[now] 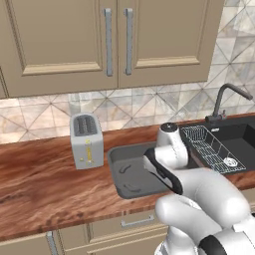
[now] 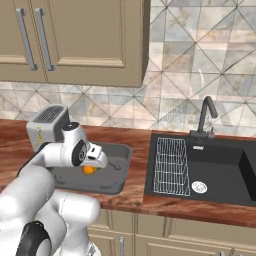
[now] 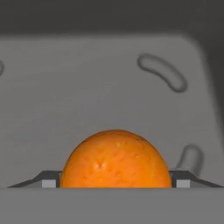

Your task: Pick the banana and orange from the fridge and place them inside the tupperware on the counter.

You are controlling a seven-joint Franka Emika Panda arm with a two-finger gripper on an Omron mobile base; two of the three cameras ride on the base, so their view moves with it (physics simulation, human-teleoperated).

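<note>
Orange (image 3: 115,159) btwn pincer (image 3: 115,180) tips, over unlabelled tupperware (image 3: 87,87).

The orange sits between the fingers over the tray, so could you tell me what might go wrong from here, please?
1. The orange is round; once released into the tupperware it may roll across the flat floor, though the raised rim should probably stop it.
2. The gripper hangs close over the tray, so lowering further could press the fruit or the fingertips against the bottom.
</note>
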